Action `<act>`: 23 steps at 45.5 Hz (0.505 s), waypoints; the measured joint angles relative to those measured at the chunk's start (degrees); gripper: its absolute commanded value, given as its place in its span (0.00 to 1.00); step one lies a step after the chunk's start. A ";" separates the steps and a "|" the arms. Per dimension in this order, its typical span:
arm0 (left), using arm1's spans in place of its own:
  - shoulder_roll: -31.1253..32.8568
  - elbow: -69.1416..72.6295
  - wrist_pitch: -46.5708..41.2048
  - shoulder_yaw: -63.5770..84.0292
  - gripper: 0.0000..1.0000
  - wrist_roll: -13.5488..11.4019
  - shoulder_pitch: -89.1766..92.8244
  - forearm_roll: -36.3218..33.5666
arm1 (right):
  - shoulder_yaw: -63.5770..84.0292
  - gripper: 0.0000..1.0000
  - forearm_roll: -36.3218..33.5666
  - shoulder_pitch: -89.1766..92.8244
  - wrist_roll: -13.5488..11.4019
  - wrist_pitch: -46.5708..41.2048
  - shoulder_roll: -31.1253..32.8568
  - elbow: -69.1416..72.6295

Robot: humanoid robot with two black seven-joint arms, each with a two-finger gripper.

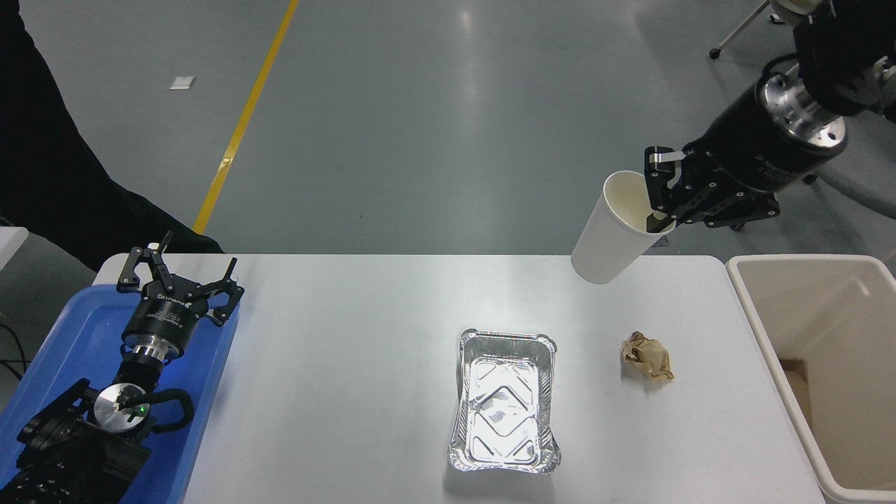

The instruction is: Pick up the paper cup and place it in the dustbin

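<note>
My right gripper (660, 210) is shut on the rim of the white paper cup (610, 232), one finger inside it. It holds the cup tilted and well above the table's far right part. The cream-beige dustbin (752, 308) stands at the table's right edge, to the right of and below the cup. My left gripper (178, 274) is open and parked over the blue tray at the lower left.
A silver foil tray (505, 402) lies at the table's middle front. A crumpled brown paper ball (647, 355) lies right of it. A blue plastic tray (70, 343) sits at the left edge. A chair stands on the floor at the top right.
</note>
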State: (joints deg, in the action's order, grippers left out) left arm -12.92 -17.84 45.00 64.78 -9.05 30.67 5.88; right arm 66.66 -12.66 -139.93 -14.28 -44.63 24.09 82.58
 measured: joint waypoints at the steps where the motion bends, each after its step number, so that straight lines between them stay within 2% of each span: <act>1: 0.00 0.00 0.00 0.00 0.99 0.00 0.00 0.00 | 0.25 0.00 -0.01 -0.19 -0.01 -0.04 0.03 0.03; 14: 0.00 0.02 0.00 0.00 0.99 -0.01 -0.07 0.04 | 8.23 0.00 0.36 -2.06 -0.05 -0.28 0.78 -0.39; 23: 0.00 0.07 0.00 0.12 0.99 -0.23 -0.18 0.08 | 15.84 0.00 1.92 -1.21 -0.08 -0.34 4.93 -2.33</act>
State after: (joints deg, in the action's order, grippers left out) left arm -12.92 -17.77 45.00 64.90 -9.29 30.49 5.96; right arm 82.49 -10.74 -141.14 -14.36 -44.97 29.01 80.26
